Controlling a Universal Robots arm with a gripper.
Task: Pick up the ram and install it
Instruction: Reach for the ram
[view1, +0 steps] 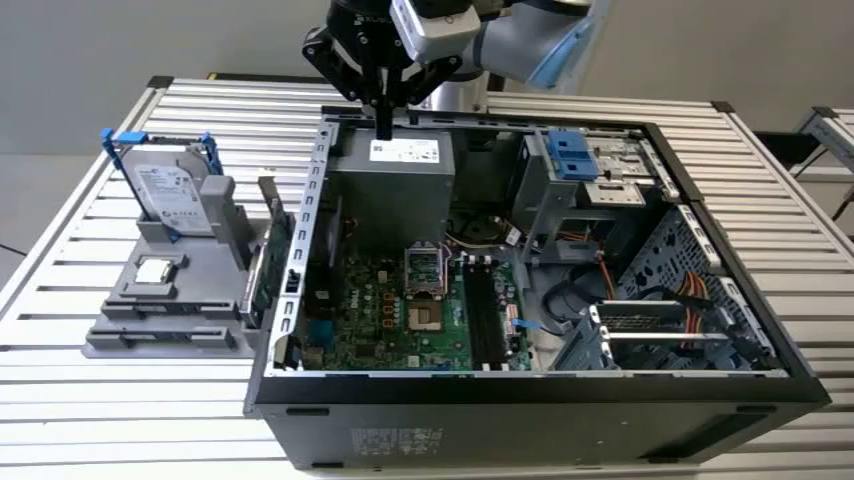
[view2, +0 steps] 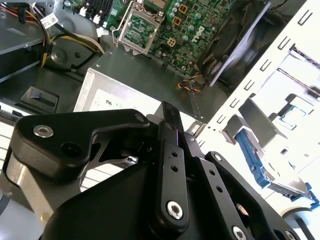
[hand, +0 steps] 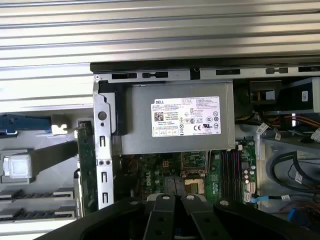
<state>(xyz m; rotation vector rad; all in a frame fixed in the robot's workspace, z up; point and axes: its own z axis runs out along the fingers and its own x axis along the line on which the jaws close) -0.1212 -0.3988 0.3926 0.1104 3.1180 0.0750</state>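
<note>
Table (view1: 94, 400) of metal slats w/ open PC case (view1: 534, 420), grey wall (view1: 134, 40), end effector (view1: 384, 128) closed over PSU (view1: 390, 200)

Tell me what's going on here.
A Universal Robots arm's gripper hangs shut, with nothing visible in it, just above the gray power supply at the back of an open computer tower on a slatted table. The green motherboard lies exposed below. On the exterior view's left, a gray holder carries a hard drive in a blue frame.
</note>
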